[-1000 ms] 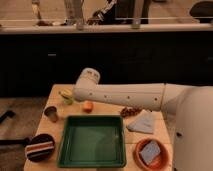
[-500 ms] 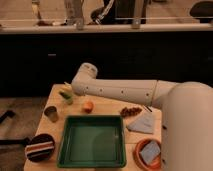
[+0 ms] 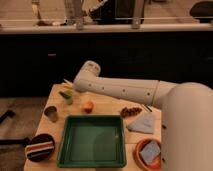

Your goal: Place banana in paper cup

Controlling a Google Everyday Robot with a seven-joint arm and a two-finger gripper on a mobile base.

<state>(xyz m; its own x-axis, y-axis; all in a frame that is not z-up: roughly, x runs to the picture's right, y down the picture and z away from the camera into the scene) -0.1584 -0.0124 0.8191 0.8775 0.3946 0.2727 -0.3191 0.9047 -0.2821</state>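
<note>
Since a second ago: arm [image 3: 125, 90] has shifted slightly at its rounded end, keeping about the same height. Table items are lying where they were.

Gripper [image 3: 72, 89] is hanging below the arm's rounded end, over the far left corner of the table [image 3: 102, 109]. It is mostly blocked by the arm itself, so I cannot tell whether it is spread or pressed together.

Banana [image 3: 67, 81] is showing only as a pale yellow sliver, slanting, right at the gripper. Whether it is being pinched or merely lying beside the gripper is not making itself clear. Just below it a green cup [image 3: 66, 96] is standing, its outline blurring into the gripper.

Moving outward, counting:
- one dull grey-brown cup [image 3: 51, 113], standing near the left edge, apart from the green one
- one round orange fruit [image 3: 88, 106], sitting between the green cup and the tray
- one green tray [image 3: 92, 141], occupying the table's near middle
- one small brown cluster [image 3: 131, 111], lying under the forearm; too small to identify
- one bluish-grey flat packet [image 3: 142, 124], lying right of the tray
- one orange bowl [image 3: 141, 155] holding a bluish block, being cut off by the bottom edge
- one dark round striped object [image 3: 40, 147] at the near left corner, partly overhanging the edge

The big white link is hiding the table's right side.
</note>
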